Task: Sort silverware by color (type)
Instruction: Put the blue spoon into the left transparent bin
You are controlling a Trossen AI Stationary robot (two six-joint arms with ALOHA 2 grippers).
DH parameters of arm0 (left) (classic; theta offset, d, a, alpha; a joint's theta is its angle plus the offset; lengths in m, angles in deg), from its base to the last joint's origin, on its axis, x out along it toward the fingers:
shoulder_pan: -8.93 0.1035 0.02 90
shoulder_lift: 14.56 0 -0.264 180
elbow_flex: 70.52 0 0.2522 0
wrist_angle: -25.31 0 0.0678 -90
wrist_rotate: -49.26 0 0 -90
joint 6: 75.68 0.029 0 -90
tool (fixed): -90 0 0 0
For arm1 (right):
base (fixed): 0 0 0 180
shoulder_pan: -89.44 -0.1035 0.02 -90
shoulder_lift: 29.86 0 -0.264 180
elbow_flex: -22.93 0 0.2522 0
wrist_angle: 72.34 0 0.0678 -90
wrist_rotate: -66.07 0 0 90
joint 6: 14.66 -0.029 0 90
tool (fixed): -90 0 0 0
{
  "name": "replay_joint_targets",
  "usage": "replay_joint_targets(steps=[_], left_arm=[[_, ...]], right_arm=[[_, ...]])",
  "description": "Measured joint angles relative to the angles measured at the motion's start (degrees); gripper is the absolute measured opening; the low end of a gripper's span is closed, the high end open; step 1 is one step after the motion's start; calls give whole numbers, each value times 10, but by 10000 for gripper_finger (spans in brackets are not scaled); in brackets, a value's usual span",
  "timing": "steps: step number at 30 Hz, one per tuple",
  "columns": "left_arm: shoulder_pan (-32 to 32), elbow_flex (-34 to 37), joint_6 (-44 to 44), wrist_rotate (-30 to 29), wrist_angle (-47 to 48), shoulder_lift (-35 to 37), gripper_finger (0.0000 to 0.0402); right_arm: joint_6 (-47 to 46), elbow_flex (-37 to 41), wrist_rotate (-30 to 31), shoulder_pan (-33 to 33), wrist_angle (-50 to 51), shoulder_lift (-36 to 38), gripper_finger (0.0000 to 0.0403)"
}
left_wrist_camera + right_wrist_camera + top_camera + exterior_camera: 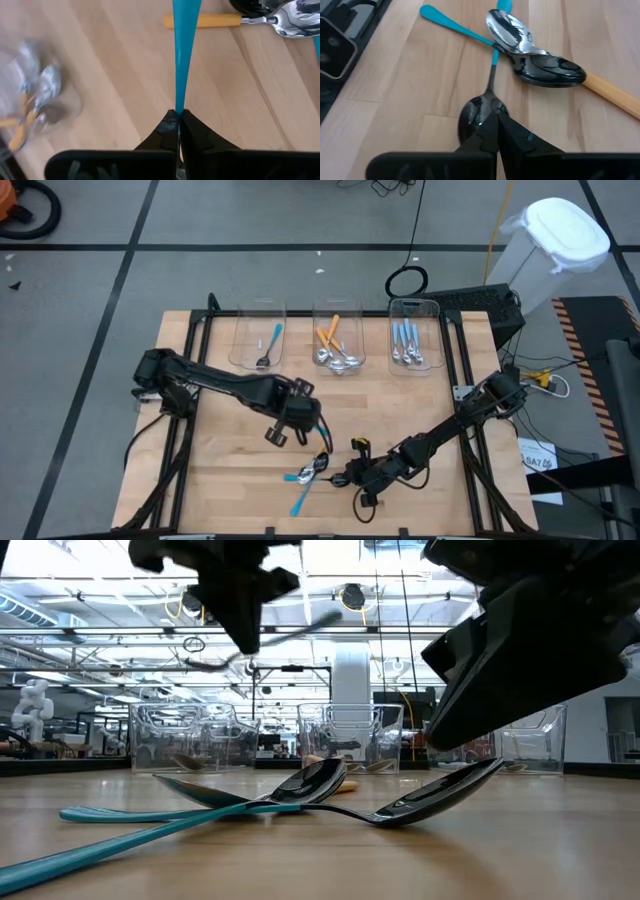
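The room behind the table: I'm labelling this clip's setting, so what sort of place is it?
Probably a robotics lab or workshop: an open-truss ceiling with strip lights, a white humanoid robot figure in the background, and grey floor marked with black tape lines.

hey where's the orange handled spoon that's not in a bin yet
In the high view it lies at the table's front middle, in the small pile of teal-handled spoons, beside the right gripper; the right wrist view shows the orange-handled spoon crossing them.

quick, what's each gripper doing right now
Left gripper: shut on a teal-handled spoon, lifted over the table.
Right gripper: shut, its tips on a black spoon bowl lying on the table.
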Motion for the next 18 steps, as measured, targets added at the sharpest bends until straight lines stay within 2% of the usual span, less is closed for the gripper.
replay_joint_targets(steps=[18], left_arm=[[110,0,-6,0,-19,217,3]], right_arm=[[-14,0,0,-9,5,0,4]])
